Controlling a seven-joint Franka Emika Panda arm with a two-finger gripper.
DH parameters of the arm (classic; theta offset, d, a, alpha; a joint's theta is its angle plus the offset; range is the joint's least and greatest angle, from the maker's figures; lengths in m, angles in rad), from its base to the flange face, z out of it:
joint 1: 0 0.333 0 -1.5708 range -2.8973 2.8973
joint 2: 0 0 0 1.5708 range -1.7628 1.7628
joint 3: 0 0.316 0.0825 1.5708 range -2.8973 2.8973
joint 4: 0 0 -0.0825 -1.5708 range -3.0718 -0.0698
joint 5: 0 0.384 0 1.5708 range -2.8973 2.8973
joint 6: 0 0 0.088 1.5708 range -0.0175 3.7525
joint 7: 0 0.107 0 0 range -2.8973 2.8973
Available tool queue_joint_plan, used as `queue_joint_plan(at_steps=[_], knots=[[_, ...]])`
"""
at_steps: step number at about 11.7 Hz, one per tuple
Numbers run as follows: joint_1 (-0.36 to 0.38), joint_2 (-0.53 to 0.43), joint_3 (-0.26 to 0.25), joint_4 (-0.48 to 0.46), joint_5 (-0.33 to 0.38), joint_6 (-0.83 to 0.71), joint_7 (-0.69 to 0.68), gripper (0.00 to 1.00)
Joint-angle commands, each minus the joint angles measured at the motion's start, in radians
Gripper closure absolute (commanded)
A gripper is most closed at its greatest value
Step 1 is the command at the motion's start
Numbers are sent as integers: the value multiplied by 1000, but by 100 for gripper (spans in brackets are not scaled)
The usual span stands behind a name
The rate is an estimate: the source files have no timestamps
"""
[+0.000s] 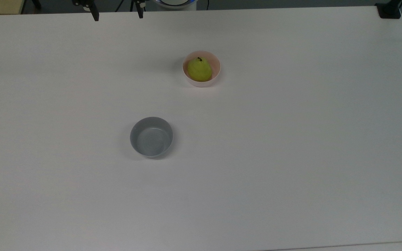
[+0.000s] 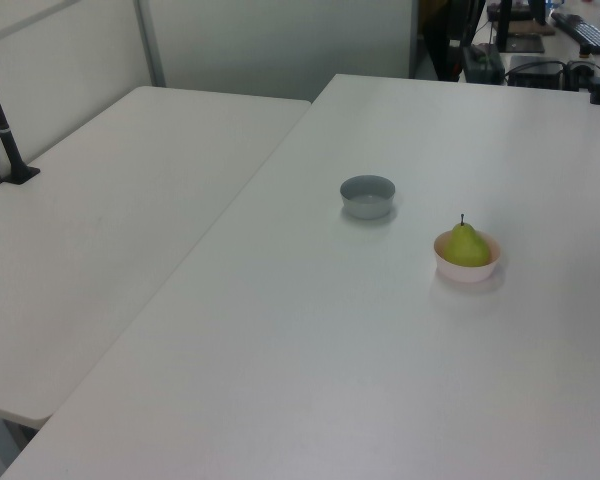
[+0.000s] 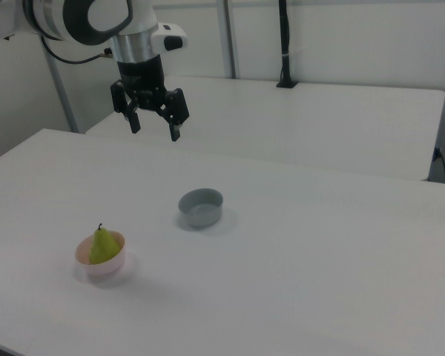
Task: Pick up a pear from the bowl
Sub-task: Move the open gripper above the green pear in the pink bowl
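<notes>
A yellow-green pear (image 1: 199, 69) with a dark stem stands upright inside the pale pink bowl (image 1: 216, 66) on the white table. In the left view the pear (image 2: 467, 246) rises above the bowl (image 2: 469, 271). In the right view the pear (image 3: 100, 246) and bowl (image 3: 105, 268) sit near the right view's lower left. My gripper (image 3: 154, 127) hangs open and empty high above the table, well behind the bowl. In the top view its fingertips (image 1: 96, 16) poke in at the top edge, to the upper left of the bowl.
An empty grey bowl (image 1: 151, 137) stands on the table, apart from the pink one; it is also in the left view (image 2: 367, 196) and the right view (image 3: 201, 207). A second white table (image 2: 100, 230) adjoins. A black post (image 3: 283, 44) stands on it.
</notes>
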Motion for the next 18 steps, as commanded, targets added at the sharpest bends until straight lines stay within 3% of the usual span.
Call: queue_joint_plan(at_steps=[1,5,7,10,12,14,18], knots=[[1,-13,6,-12,-11,-31,-108,0],[0,-25,32,-51,-43,-69,-341,0],[6,-43,65,-112,-54,-65,-343,0],[20,-109,113,-256,-38,-17,-325,0],[38,-134,121,-350,2,47,-227,0],[72,-134,122,-437,25,134,-130,0],[81,-120,187,-563,35,265,-75,0]])
